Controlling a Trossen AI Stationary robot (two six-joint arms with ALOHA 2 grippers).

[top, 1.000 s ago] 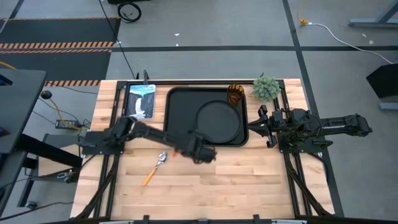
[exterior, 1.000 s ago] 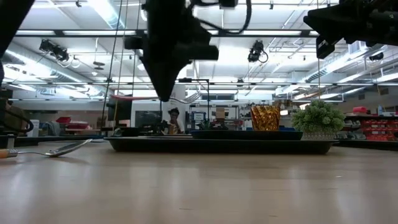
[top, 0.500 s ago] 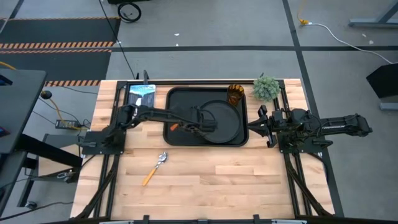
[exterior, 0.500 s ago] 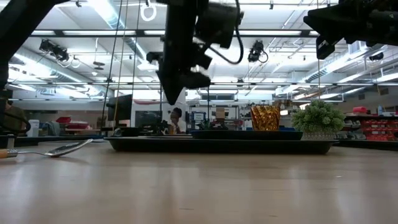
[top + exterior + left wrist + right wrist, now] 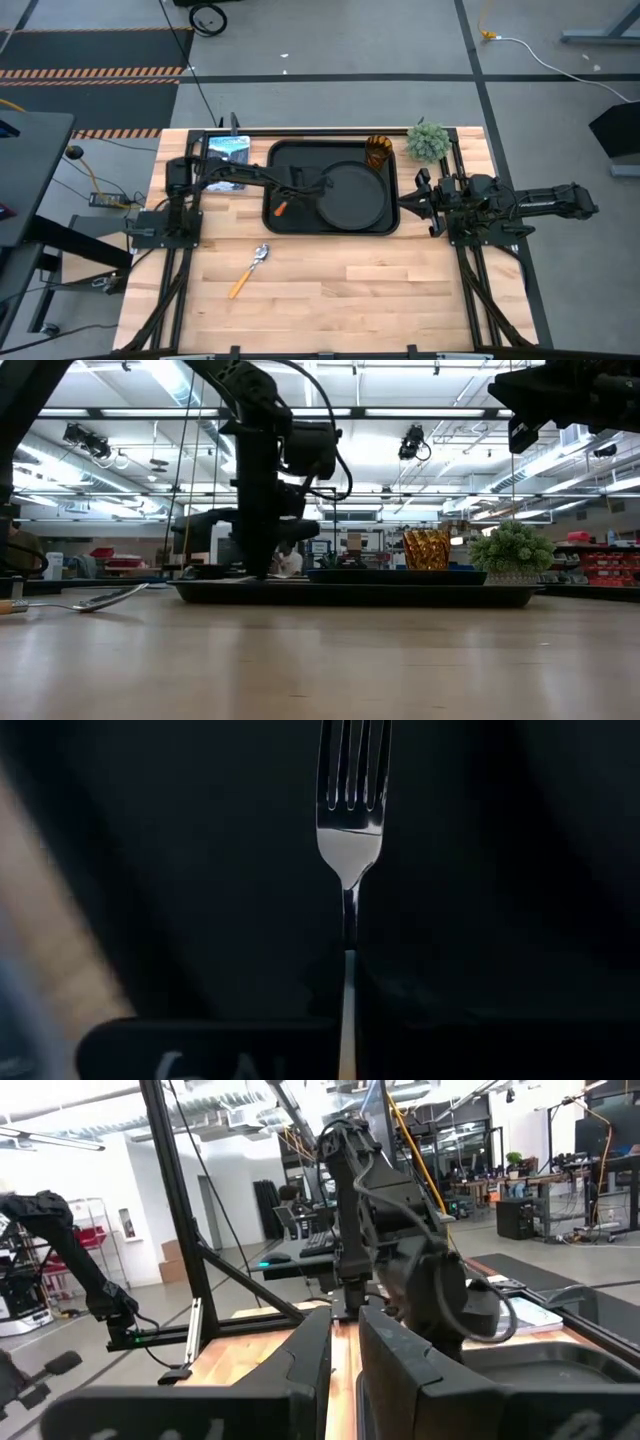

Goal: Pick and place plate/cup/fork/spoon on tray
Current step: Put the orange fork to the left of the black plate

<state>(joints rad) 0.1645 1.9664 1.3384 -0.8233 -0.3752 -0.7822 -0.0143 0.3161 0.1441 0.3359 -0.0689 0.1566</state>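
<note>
Fork [image 5: 350,810] pinched in left hand [image 5: 300,187], low over tray [image 5: 283,155] beside plate [image 5: 352,196]. Risk: uneven release tips tines onto plate rim. Right hand [image 5: 412,203] idle at counter's right edge, fingers nearly together.

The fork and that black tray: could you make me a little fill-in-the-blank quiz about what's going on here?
1. The left gripper holds the fork low over the black ____.
2. The spoon lies on the bare wooden ____, outside the tray.
3. The amber cup stands in a corner of the tray, beside the round black ____.
4. The right gripper waits by the tray's edge, holding ____.

Missing words: tray; table; plate; nothing
</note>
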